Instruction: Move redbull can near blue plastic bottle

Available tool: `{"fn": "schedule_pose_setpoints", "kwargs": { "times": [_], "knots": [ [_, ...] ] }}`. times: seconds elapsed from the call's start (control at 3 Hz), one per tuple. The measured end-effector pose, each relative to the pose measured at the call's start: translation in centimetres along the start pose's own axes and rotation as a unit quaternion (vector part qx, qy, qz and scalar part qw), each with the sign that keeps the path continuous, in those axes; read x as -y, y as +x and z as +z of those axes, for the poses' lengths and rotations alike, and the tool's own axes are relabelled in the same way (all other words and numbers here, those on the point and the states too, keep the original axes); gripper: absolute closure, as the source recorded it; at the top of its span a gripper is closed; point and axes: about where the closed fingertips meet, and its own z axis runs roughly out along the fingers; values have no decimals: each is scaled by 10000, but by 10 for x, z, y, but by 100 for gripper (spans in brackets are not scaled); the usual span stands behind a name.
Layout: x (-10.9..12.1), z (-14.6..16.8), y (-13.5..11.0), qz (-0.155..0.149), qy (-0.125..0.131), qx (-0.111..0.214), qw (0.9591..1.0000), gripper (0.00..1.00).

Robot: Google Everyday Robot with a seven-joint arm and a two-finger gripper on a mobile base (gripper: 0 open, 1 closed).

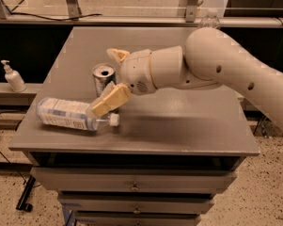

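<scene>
The redbull can (102, 77) stands upright on the grey table (178, 126), its silver top showing, just behind the blue plastic bottle (66, 114). The bottle lies on its side near the table's front left, white cap (113, 120) pointing right. My gripper (104, 82) reaches in from the right with its fingers spread either side of the can. One fingertip (116, 55) is behind the can. The other fingertip (108, 102) is in front of it, just over the bottle's neck. The fingers stand apart from the can's sides.
A small white pump bottle (12, 77) stands on a ledge left of the table. A clear bottle (209, 18) stands at the table's back right, behind my arm (225, 69). Drawers (131, 187) sit below the table's front edge.
</scene>
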Motion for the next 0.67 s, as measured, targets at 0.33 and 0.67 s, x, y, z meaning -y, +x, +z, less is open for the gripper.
{"fn": "schedule_pose_setpoints", "kwargs": {
  "times": [0.33,0.67],
  "knots": [
    [5,-12,7,26,134,-106,9999,0],
    [11,-60,35,219,603,-341,9974,0]
  ]
}}
